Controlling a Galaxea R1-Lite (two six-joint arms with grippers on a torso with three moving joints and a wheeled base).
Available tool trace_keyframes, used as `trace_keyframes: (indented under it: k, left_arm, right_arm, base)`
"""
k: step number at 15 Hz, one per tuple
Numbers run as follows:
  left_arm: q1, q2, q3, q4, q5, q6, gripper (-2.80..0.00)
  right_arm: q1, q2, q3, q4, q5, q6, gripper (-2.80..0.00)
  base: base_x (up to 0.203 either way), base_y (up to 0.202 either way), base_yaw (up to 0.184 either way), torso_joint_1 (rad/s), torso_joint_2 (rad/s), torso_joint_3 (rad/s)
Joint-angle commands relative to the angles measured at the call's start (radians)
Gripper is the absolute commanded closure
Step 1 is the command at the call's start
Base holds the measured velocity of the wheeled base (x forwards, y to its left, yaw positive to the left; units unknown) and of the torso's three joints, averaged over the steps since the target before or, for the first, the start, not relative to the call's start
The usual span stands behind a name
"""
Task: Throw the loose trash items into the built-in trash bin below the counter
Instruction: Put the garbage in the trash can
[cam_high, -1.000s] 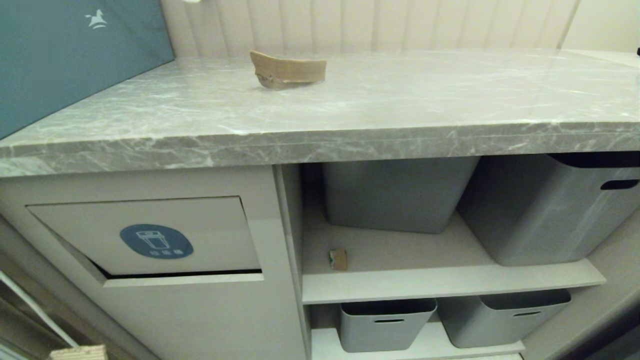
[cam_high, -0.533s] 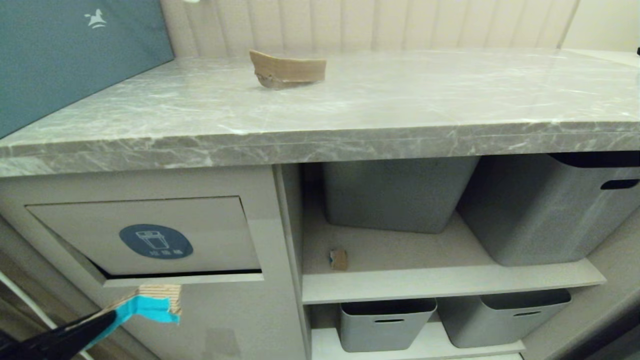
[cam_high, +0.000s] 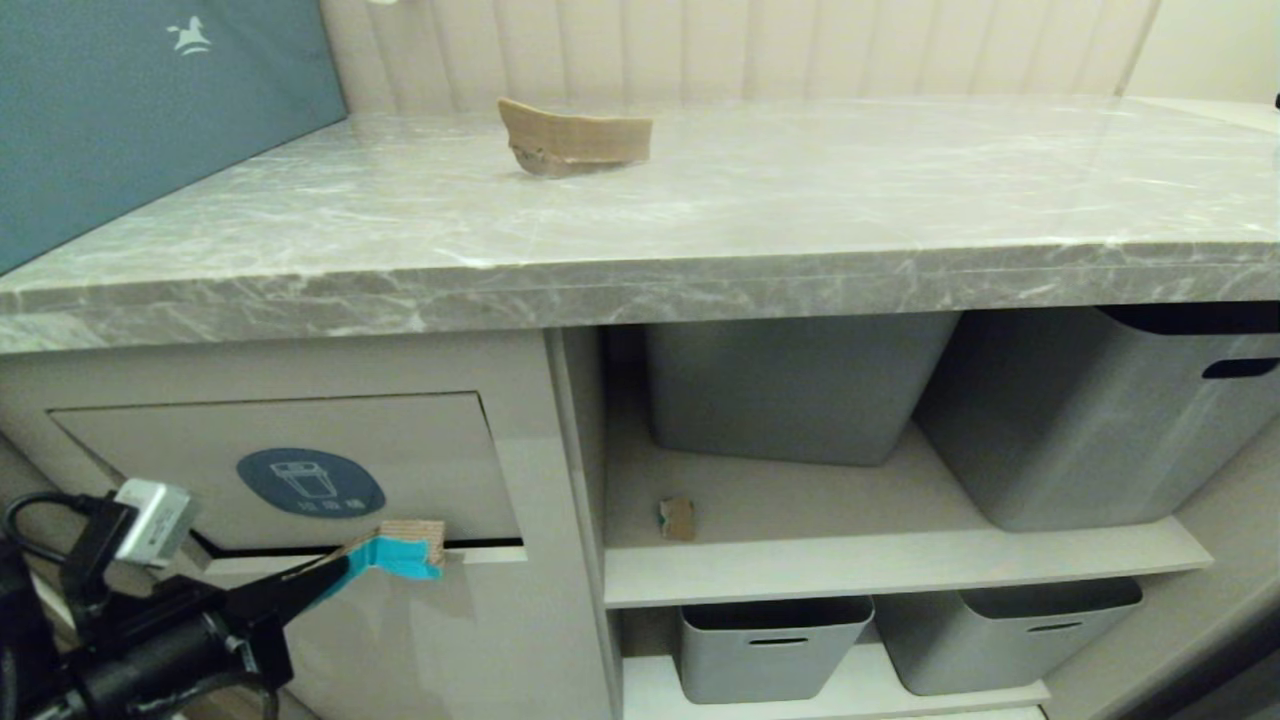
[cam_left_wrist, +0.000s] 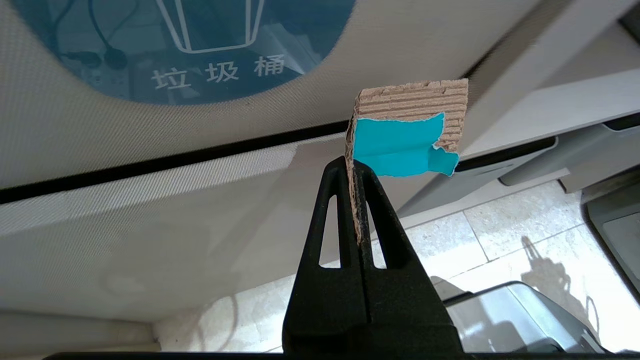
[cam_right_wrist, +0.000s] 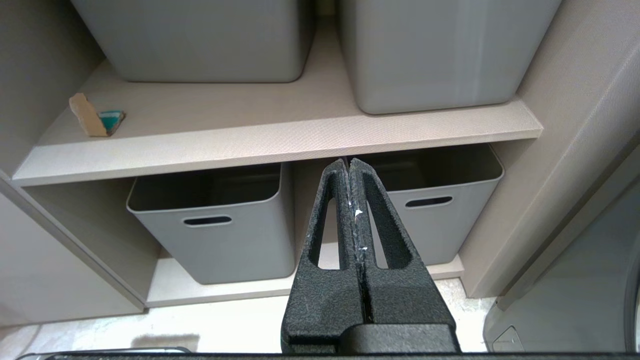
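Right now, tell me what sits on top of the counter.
On the counter lies one curved cardboard scrap, near the back. A teal box covers the far left end, so whatever lies behind it is hidden.

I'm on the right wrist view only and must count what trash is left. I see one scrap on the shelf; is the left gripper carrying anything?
Observer: Yes, the left gripper is shut on a taped cardboard scrap.
Operator: How near the bin is it?
Observer: The scrap's tip sits at the dark slot under the bin flap.
Operator: Anything on the counter?
Observer: One curved scrap lies near the back of the counter.
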Motion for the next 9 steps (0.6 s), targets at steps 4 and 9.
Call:
trace_keyframes:
  k: [4,9]
  left_arm:
    - [0.002,0.274,0.007,-0.293,-0.002,-0.001,0.00]
    - [0.012,0.431,-0.046,-0.453,0.000,-0.018,0.00]
  right_arm:
    - [-0.001,0.002,0.002,0.000,0.000,0.000,0.00]
    - [0.000,0.002,0.002,0.000,0.000,0.000,0.00]
  base:
    - [0.000,0.000,0.000,0.000,0.00,0.000]
    - [0.000,0.000,0.000,0.000,0.00,0.000]
